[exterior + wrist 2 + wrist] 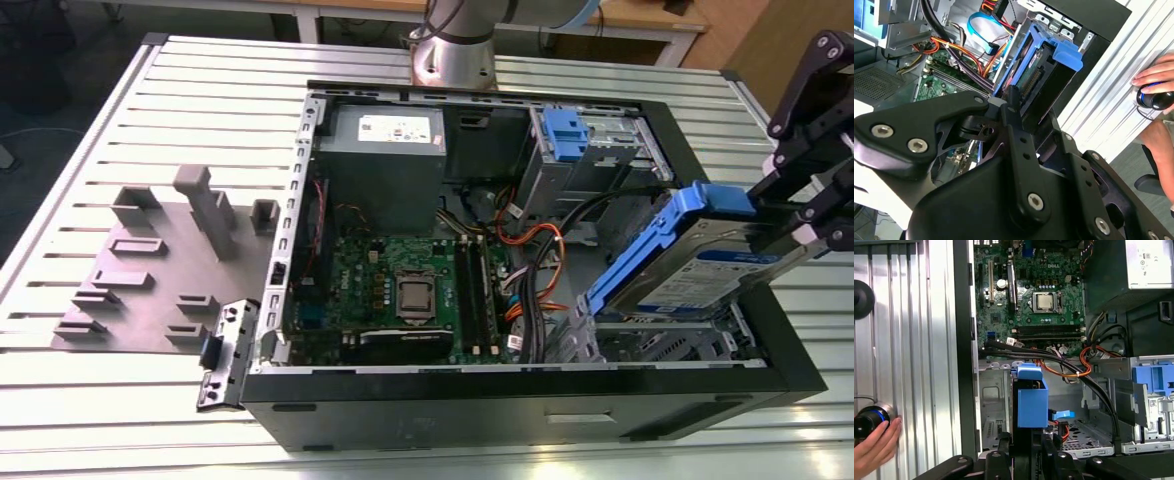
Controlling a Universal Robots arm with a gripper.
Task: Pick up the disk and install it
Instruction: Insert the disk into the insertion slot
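Note:
The disk, a silver-grey drive with a white-and-blue label, blue rails and a blue end handle, hangs tilted over the front right corner of the open computer case. My gripper comes in from the exterior view's right and is shut on the disk's upper end. The disk's lower end points down toward the metal drive cage. In the second wrist view the black fingers clamp the disk. In the first wrist view the disk's blue end stands just beyond the gripper.
Another blue-handled drive carrier sits at the case's rear right, beside the grey power-supply box. Cables run between the motherboard and the cage. A grey fixture plate lies left of the case. A hand rests on a black knob.

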